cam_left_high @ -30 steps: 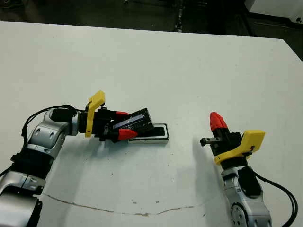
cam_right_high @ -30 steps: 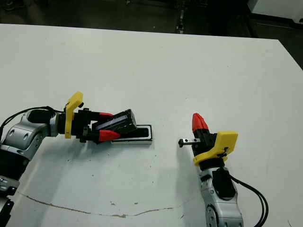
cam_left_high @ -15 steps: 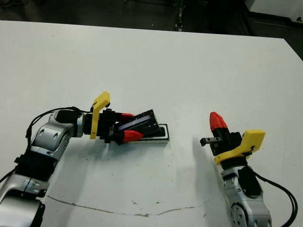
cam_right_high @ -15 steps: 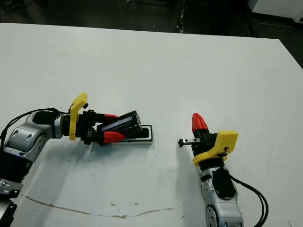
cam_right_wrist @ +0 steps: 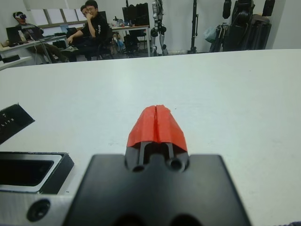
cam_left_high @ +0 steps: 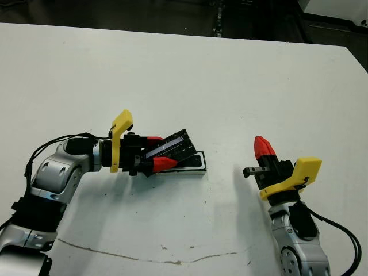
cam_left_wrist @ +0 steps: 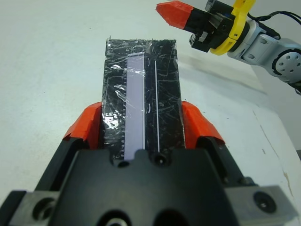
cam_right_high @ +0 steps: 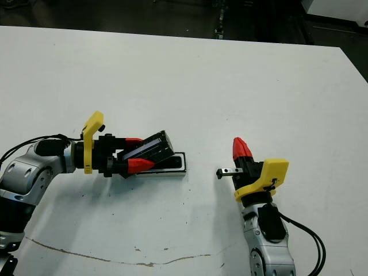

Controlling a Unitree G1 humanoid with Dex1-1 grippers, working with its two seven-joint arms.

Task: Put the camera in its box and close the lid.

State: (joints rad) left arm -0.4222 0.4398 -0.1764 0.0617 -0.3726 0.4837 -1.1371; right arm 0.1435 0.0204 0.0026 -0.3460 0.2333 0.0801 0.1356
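My left gripper (cam_left_high: pixel 163 150) is shut on the lid (cam_left_high: pixel 177 147), a flat black slab with a shiny strip, held by its long sides (cam_left_wrist: pixel 141 89). The lid is tilted, its far end raised over the right part of the box (cam_left_high: pixel 198 168). The box is a shallow white-rimmed tray lying flat on the table. Its inside looks dark (cam_right_wrist: pixel 21 172), which I take for the camera lying in it; the lid hides most of it. My right gripper (cam_left_high: pixel 263 147) is shut and holds nothing, a hand's width to the right of the box.
A thin brownish line (cam_left_high: pixel 144 256) marks the white table (cam_left_high: pixel 230 80) near its front edge. Beyond the far edge, people (cam_right_wrist: pixel 89 28) sit at desks among stands and equipment.
My left gripper has carried the lid a little to the right, farther over the box, and its raised end now stands slightly higher. The right arm has not moved.
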